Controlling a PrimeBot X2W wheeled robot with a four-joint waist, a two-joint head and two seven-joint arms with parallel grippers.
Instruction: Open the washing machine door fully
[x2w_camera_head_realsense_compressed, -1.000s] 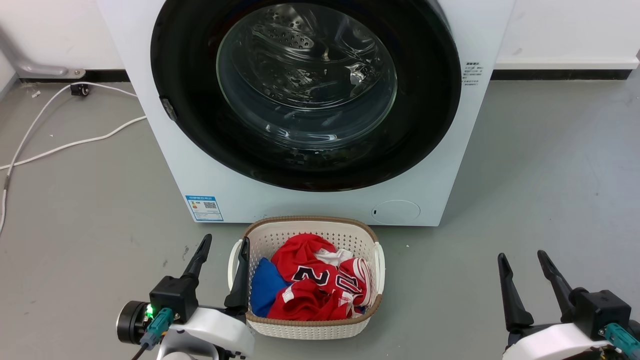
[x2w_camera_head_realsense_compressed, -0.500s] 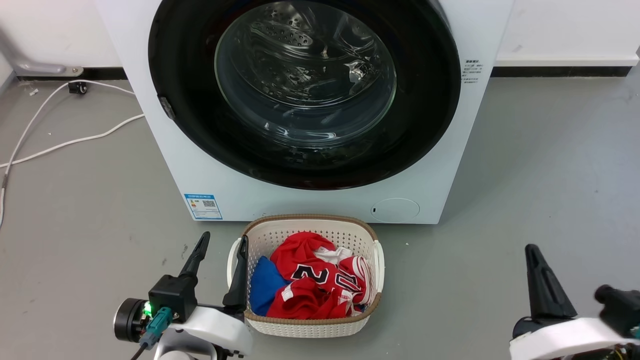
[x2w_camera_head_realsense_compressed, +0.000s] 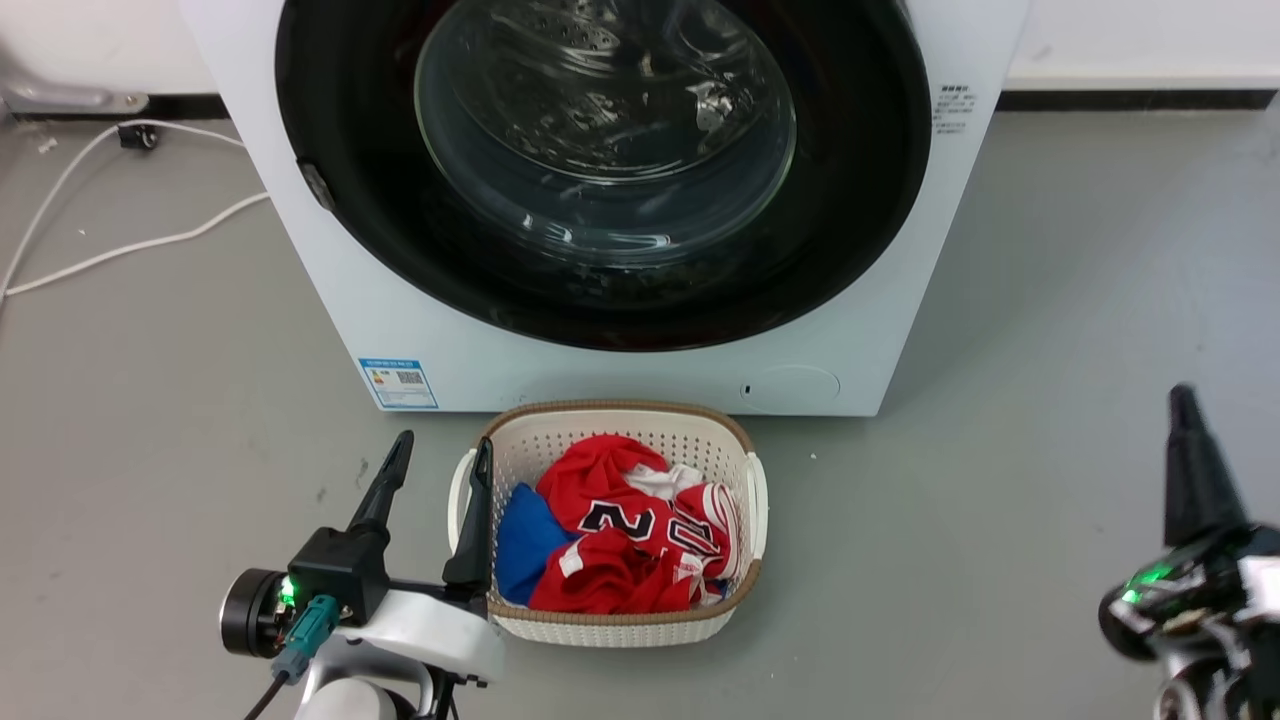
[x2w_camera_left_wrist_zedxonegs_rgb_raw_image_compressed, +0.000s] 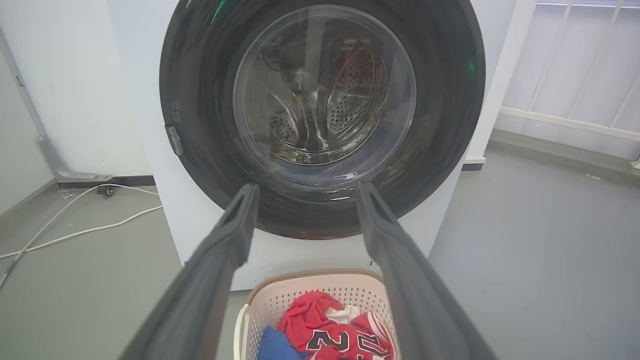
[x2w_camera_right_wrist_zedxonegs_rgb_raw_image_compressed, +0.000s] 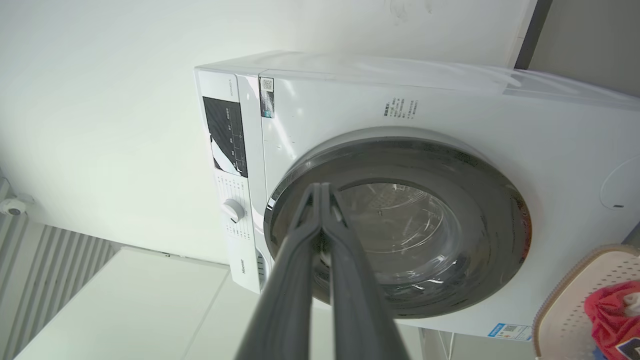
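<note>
The washing machine door (x2w_camera_head_realsense_compressed: 605, 150) sits shut, flat against the front of the white machine (x2w_camera_head_realsense_compressed: 420, 350), so none of the opening is done: I must reach it, catch its edge and swing it wide. My left gripper (x2w_camera_head_realsense_compressed: 444, 441) hangs beside the laundry basket (x2w_camera_head_realsense_compressed: 620, 408), fingers spread and empty. My right gripper (x2w_camera_right_wrist_zedxonegs_rgb_raw_image_compressed: 320, 190) has its fingers pressed together, holding nothing, well short of the door.

The right gripper (x2w_camera_head_realsense_compressed: 1186, 410), with two long dark fingers, has been rolled onto its side, lifted, and closed tip to tip; the head view has been shifted.
</note>
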